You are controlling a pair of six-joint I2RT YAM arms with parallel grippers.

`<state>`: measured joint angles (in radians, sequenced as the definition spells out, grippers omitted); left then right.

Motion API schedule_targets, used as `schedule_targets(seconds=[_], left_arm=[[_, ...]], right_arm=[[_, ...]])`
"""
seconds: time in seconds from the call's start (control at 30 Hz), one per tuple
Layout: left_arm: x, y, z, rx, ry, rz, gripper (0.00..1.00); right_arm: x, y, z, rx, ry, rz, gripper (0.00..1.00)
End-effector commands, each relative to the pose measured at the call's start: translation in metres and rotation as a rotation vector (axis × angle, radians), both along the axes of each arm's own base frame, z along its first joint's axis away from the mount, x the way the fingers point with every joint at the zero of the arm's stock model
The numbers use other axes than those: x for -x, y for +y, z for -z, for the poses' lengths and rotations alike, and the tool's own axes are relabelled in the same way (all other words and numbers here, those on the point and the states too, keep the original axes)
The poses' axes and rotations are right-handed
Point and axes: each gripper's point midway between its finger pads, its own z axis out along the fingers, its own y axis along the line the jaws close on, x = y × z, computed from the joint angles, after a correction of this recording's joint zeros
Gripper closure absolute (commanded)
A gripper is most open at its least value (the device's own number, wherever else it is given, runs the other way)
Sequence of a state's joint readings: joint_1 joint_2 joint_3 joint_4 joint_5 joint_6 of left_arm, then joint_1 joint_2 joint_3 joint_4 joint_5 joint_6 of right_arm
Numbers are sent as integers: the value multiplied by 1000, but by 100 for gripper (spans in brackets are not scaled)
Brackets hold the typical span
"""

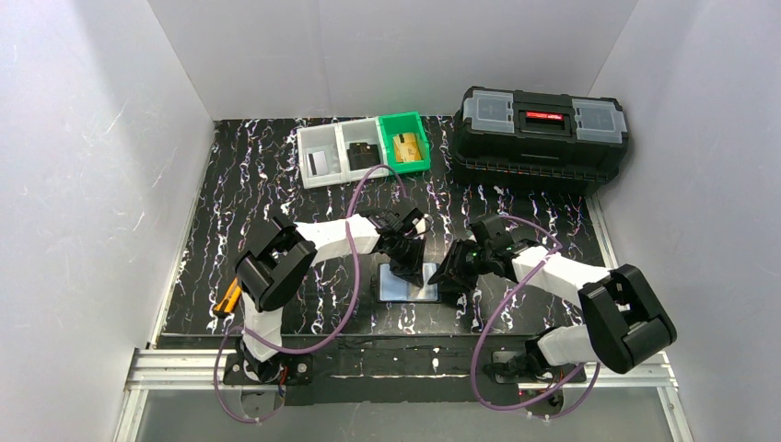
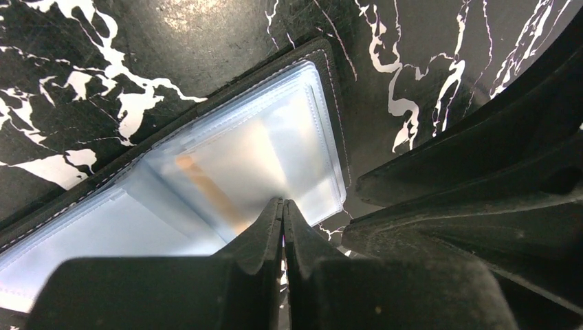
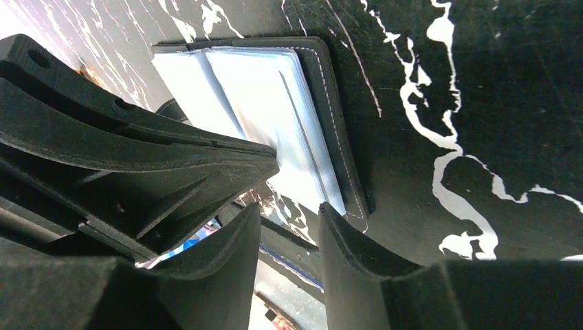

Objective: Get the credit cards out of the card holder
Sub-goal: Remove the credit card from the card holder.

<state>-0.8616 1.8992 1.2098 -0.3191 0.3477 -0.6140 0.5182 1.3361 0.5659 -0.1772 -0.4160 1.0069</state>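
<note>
The card holder [image 1: 407, 287] lies open on the marbled mat, its clear blue-grey pockets up. It also shows in the left wrist view [image 2: 227, 158] and the right wrist view [image 3: 275, 103]. My left gripper [image 1: 406, 270] is shut, with its tips [image 2: 282, 203] pressed on the top pocket, where an orange streak [image 2: 206, 189] shows through. I cannot tell whether it pinches anything. My right gripper [image 1: 449, 276] is open and empty at the holder's right edge [image 3: 290, 210]. Credit cards lie in the bins: gold [image 1: 408, 147], black [image 1: 364, 155], and white with a black stripe [image 1: 318, 163].
Two grey bins [image 1: 324, 140] and a green bin [image 1: 403, 122] stand at the back of the mat. A big black toolbox [image 1: 543, 133] is at the back right. An orange object [image 1: 227, 296] lies by the left arm's base. White walls enclose the mat.
</note>
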Motion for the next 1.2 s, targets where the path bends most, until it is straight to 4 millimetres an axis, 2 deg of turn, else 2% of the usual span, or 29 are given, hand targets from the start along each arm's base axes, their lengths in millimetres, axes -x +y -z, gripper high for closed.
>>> schedule_targets(seconds=[0.0,0.2,0.4,0.5,0.57,0.67,0.77,0.93,1.17], left_arm=[[14,25,30,-104,69,-6,100],[15,24,32,-87,93,-14,100],[13,22,25,-73,84,-9,100],[10,20,12,-51,59,-6,100],[7,20,-2,-44,26,-5,94],[0,29,-26,-57,-42,-13,83],[-5,46,-34,-104,-89,-27,81],[-4,71,-22,-172,-92,-41,83],[-1,92,1,-268,-79,-68,98]], right_arm=[[-5,11,-7,-40,-19,-15,56],[-3,12,1,-21,-7,-21,57],[-3,13,9,-6,5,-29,58],[-4,14,11,8,7,-27,59],[-5,11,13,28,7,-20,61],[-5,7,14,52,5,-11,63],[-6,4,12,68,-9,-6,63],[-9,1,0,84,-53,-13,60],[-15,8,-20,95,-113,-55,57]])
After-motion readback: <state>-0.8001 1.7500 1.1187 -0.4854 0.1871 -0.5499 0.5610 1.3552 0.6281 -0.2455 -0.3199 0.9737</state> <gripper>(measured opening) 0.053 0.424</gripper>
